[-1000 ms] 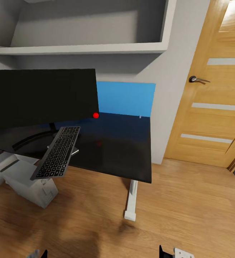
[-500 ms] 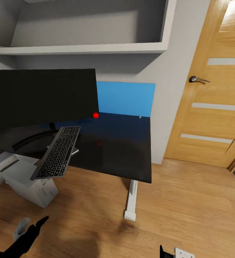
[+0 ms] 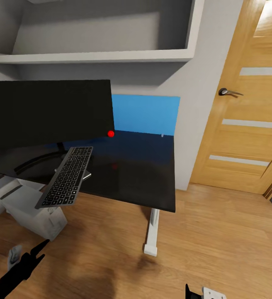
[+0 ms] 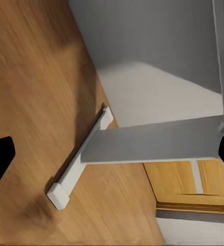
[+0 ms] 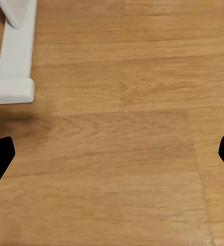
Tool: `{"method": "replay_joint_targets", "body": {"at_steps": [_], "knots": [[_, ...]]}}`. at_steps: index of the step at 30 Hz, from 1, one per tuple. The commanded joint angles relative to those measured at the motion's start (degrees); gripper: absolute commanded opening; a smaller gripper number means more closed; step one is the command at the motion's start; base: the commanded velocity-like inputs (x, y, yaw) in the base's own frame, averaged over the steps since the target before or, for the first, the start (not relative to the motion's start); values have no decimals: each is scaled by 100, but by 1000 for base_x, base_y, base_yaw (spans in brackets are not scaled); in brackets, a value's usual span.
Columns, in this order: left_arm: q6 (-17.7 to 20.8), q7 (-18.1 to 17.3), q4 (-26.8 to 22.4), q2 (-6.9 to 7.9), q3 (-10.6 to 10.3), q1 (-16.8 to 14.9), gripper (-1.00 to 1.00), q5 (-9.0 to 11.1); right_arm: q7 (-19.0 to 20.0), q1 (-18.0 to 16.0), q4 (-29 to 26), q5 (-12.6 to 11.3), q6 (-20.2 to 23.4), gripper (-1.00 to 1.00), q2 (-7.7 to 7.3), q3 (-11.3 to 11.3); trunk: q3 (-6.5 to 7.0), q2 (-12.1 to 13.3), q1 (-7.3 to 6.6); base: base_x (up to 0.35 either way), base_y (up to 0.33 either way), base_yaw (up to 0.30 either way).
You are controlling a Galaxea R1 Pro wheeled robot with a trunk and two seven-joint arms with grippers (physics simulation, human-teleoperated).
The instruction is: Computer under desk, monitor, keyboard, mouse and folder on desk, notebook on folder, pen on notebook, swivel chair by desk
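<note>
Head view: keyboard (image 3: 66, 176) overhangs the desk (image 3: 144, 174) edge, monitor (image 3: 49, 112) at its 12 o'clock.
Both grippers, left (image 4: 112, 154) and right (image 5: 112, 154), are spread wide, holding nothing.

Keyboard (image 3: 66, 175) overhangs the desk (image 3: 144, 174) edge, before the monitor (image 3: 44, 112)

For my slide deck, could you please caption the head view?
Keyboard overhanging the desk edge beside the monitor, blue divider panel standing along the desk's back edge, left end effector low over the floor.
</note>
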Motion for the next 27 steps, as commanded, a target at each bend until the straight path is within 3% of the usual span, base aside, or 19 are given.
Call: {"method": "replay_joint_targets", "body": {"at_steps": [1,7,10,20,27], "knots": [[168,-105,5,16,3,-3,100,66,9,-5,8,-49,-25,100,-9,13,-5,-2,-1,0,0,0],[873,-516,14,68,11,-3,100,188,12,-5,7,14,-25,100,-59,14,-5,-2,-1,0,0,0],[1078,-634,16,78,13,-3,100,360,12,-1,12,154,-25,100,-70,14,-5,-2,-1,0,0,0],[1205,-716,-7,70,12,-3,100,974,12,26,16,423,-25,100,-74,15,-5,-2,-1,0,0,0],[1217,-723,-22,55,9,-3,100,1145,12,30,16,449,-25,100,-76,15,-5,-2,-1,0,0,0]]}}
